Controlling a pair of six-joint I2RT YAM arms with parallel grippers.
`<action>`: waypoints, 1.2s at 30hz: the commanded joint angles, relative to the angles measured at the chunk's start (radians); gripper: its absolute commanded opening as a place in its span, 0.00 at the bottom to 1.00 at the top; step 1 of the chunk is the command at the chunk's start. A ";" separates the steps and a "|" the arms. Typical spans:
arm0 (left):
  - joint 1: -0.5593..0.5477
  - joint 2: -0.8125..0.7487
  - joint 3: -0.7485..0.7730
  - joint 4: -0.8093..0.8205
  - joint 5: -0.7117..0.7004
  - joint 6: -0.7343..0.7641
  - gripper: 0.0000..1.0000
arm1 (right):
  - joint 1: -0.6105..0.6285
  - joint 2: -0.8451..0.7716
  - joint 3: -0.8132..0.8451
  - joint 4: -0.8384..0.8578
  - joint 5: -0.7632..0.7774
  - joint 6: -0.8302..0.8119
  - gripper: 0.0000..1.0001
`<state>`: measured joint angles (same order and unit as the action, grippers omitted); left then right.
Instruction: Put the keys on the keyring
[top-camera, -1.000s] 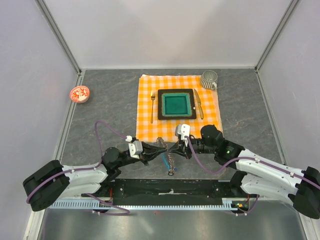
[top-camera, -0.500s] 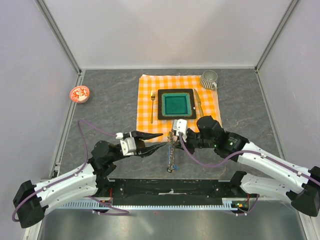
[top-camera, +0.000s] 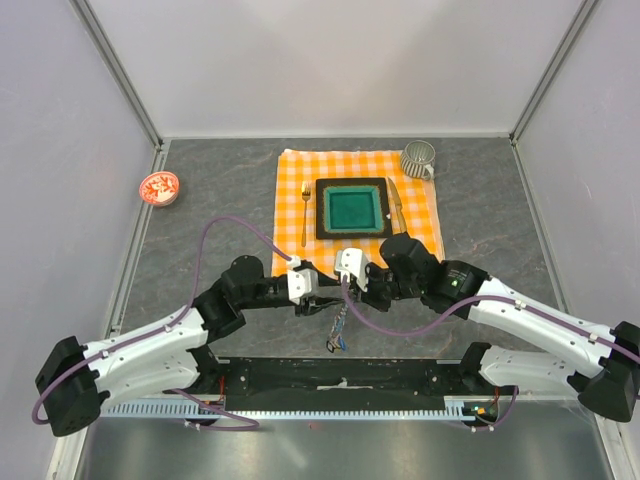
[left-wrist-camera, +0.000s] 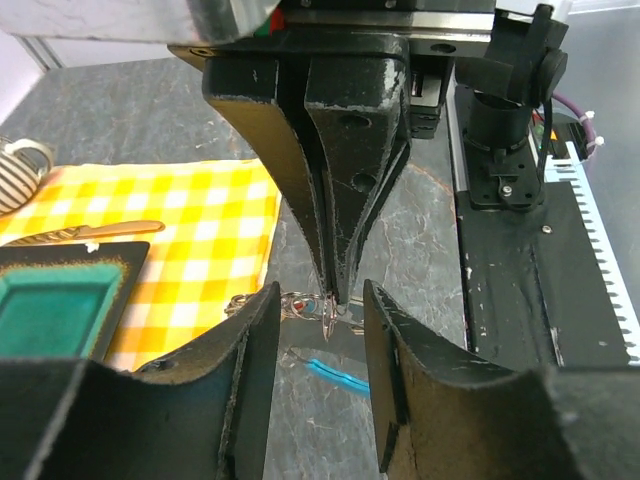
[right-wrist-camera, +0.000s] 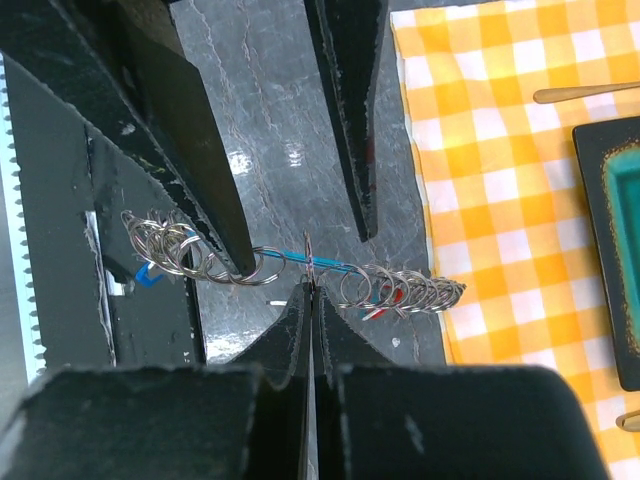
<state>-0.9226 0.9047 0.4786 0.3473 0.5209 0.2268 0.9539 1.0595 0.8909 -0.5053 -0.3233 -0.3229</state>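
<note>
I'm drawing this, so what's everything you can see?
table: one, grey, underneath
checked cloth: one, orange-white, table middle
square plate: one, green, dark rim, on cloth
fork: one, golden, left of plate
knife: one, golden, right of plate
striped mug: one, grey, cloth's far right corner
round dish: one, red-white, far left
keyring: one, silvery rings, cyan clip, near edge
left pincer: one, black, open by keyring
right pincer: one, black, shut on keyring

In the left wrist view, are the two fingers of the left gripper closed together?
No, the left gripper is open: its two fingers stand apart, and the grey table shows between them.
</note>
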 joint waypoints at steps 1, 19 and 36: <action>-0.004 0.026 0.040 -0.005 0.044 0.043 0.44 | 0.011 -0.009 0.048 0.027 0.010 -0.027 0.00; -0.002 0.143 0.067 0.038 0.091 0.025 0.21 | 0.019 -0.038 0.022 0.050 0.018 -0.028 0.00; -0.002 0.109 -0.043 0.264 0.030 -0.081 0.02 | 0.028 -0.176 -0.121 0.212 0.061 0.136 0.29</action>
<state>-0.9226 1.0485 0.4877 0.4252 0.5911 0.2092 0.9737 0.9543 0.8280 -0.4549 -0.2867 -0.2783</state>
